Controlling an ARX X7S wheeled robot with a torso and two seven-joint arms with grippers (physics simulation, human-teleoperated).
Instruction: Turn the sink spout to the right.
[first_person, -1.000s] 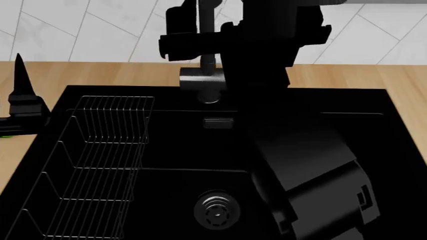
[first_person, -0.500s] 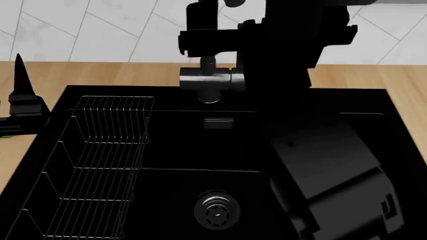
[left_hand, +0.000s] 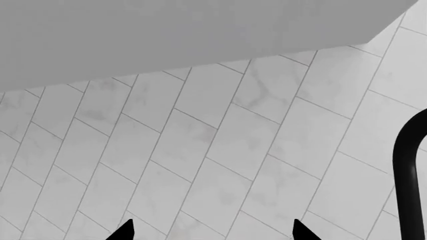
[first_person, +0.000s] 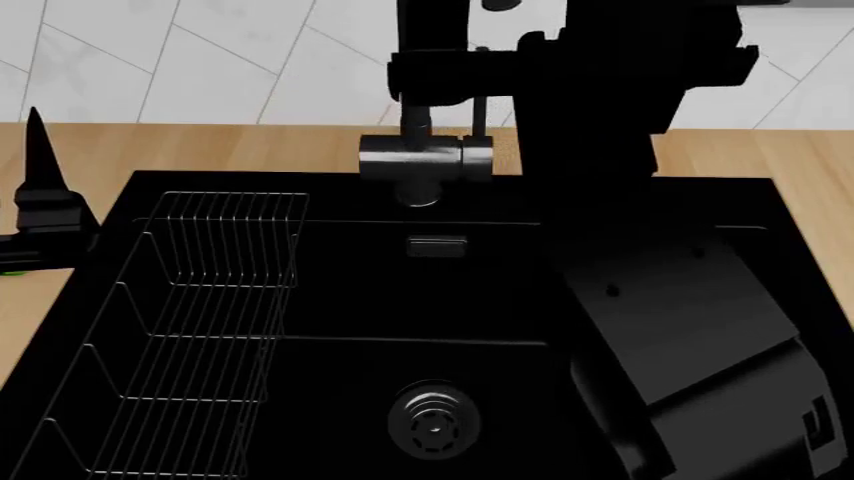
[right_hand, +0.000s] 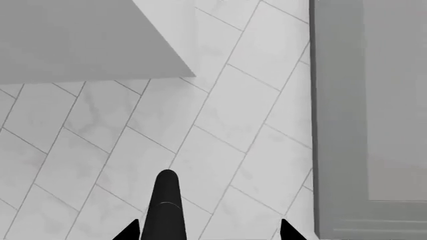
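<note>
A wire rack (first_person: 200, 330) fills the sink's (first_person: 334, 300) left half. The bulky right arm (first_person: 641, 250) covers its right side. The right gripper (right_hand: 210, 231), fingers apart, has the sink spout (right_hand: 163, 210) between them; the left gripper (left_hand: 210, 231) is parted too.

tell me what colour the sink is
Matte black sink, set in a light wood counter; clearest in the head view.
</note>
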